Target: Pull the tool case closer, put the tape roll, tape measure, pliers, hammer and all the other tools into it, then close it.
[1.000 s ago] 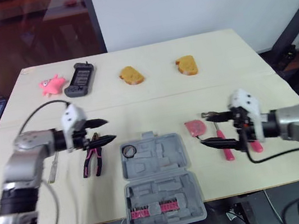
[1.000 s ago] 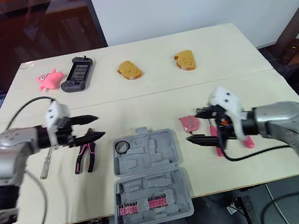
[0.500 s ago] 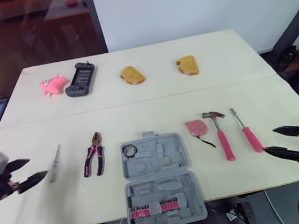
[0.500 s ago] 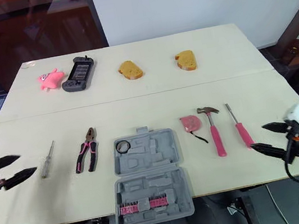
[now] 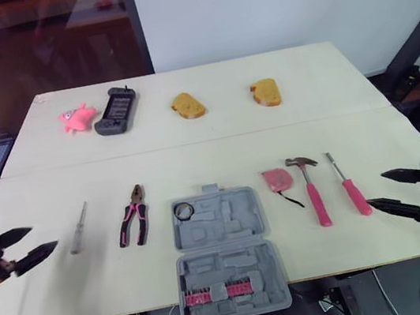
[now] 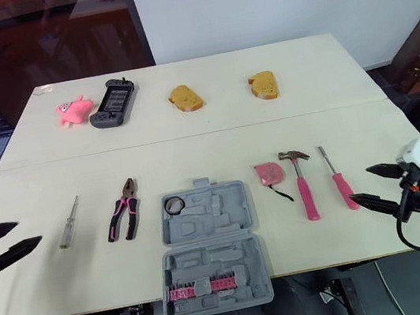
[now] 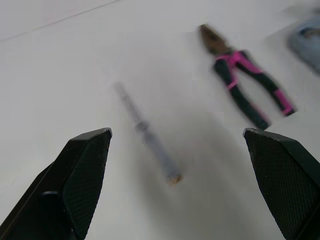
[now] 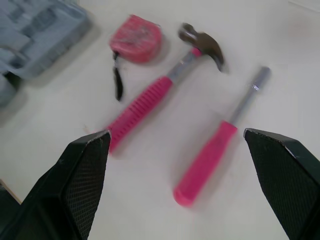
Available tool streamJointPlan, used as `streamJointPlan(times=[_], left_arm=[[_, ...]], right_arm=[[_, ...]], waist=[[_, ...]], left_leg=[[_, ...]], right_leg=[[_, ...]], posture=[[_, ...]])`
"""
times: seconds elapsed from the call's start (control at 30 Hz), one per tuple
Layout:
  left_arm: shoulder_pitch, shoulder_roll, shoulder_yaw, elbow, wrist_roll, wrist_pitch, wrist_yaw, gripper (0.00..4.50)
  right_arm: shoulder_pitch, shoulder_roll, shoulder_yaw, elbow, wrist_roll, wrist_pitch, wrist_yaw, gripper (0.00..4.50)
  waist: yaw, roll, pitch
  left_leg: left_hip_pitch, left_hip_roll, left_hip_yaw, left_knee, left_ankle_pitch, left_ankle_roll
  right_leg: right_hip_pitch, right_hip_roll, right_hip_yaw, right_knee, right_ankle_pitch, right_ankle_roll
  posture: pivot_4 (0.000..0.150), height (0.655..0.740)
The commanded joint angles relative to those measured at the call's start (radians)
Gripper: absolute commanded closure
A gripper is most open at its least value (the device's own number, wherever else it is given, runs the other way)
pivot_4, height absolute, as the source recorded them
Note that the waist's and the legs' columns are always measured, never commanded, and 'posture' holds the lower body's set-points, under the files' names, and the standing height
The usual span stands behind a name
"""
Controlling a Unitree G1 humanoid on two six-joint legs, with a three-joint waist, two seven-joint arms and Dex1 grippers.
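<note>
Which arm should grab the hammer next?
Right. The right gripper hangs open near the hammer, only the pink screwdriver between them; the left gripper sits at the left edge, beyond the tool case.

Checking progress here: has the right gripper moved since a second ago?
Yes. The right gripper has pulled back to the robot's right, from over the hammer to past the pink screwdriver, open and empty.
</note>
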Motion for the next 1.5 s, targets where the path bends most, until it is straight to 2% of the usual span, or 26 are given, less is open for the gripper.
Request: streamJointPlan(times=[0.03,0.13,0.33,0.57,0.8,0.9,1.0,1.5], left_arm=[[-0.085,0.023,-0.103,-0.185,-0.051,0.116,-0.043,0.06],[-0.156,0.003,-0.217,-0.301,-0.043,0.153,-0.061,0.06],[-0.214,-0.031,-0.320,-0.460,-0.053,0.191,-0.048,0.06],[-0.181,-0.040,-0.390,-0.590,-0.036,0.216,-0.012,0.06],[-0.111,-0.048,-0.381,-0.683,-0.046,0.230,0.050,0.06],[-0.080,-0.042,-0.362,-0.695,-0.042,0.235,0.076,0.00],[-0.065,-0.035,-0.351,-0.693,-0.040,0.227,0.084,0.00],[-0.054,-0.030,-0.351,-0.667,-0.017,0.187,0.092,0.00]], right_arm=[[-0.027,-0.009,0.031,-0.221,0.076,0.135,-0.064,0.00],[-0.048,0.017,0.091,-0.364,0.071,0.198,-0.157,0.00],[-0.091,0.092,0.186,-0.532,0.078,0.332,-0.345,0.00],[-0.203,0.233,0.340,-0.398,-0.040,0.409,-0.566,0.00],[-0.247,0.311,0.440,-0.229,-0.155,0.335,-0.622,0.00],[-0.284,0.337,0.474,-0.176,-0.185,0.333,-0.635,0.86],[-0.299,0.350,0.504,-0.156,-0.211,0.315,-0.631,2.32],[-0.333,0.431,0.543,-0.086,-0.263,0.319,-0.641,2.32]], waist=[[0.000,0.000,0.000],[-0.003,0.000,0.000],[-0.008,0.000,0.000],[-0.005,0.000,0.000],[-0.006,0.000,0.000],[-0.008,0.000,0.000],[-0.007,0.000,0.000],[-0.007,0.000,0.000]], left_leg=[[0.000,0.000,0.000,0.000,0.000,0.000],[-0.001,0.000,0.000,-0.001,0.000,0.000],[-0.002,-0.001,0.001,-0.002,0.000,0.000],[-0.001,-0.001,0.001,0.000,0.000,0.000],[-0.001,-0.001,0.000,-0.001,0.000,0.000],[-0.001,-0.001,0.000,-0.001,0.000,0.000],[-0.001,-0.001,0.000,0.000,0.000,0.000],[-0.001,-0.001,0.000,-0.001,0.000,0.000]], right_leg=[[0.000,0.000,0.000,0.000,0.000,0.000],[-0.001,0.000,0.000,0.000,0.002,0.003],[-0.003,0.001,0.000,0.000,0.002,0.003],[-0.002,0.001,0.000,0.000,0.000,0.001],[-0.002,0.004,0.000,0.001,0.002,0.003],[-0.002,0.004,0.000,0.001,0.002,0.003],[-0.002,0.005,0.000,0.001,0.002,0.003],[-0.002,0.006,0.000,0.001,0.002,0.003]], posture=[[0.150,0.7400],[0.150,0.7400],[0.150,0.7400],[0.150,0.7400],[0.150,0.7400],[0.150,0.7400],[0.150,0.7400],[0.150,0.7400]])
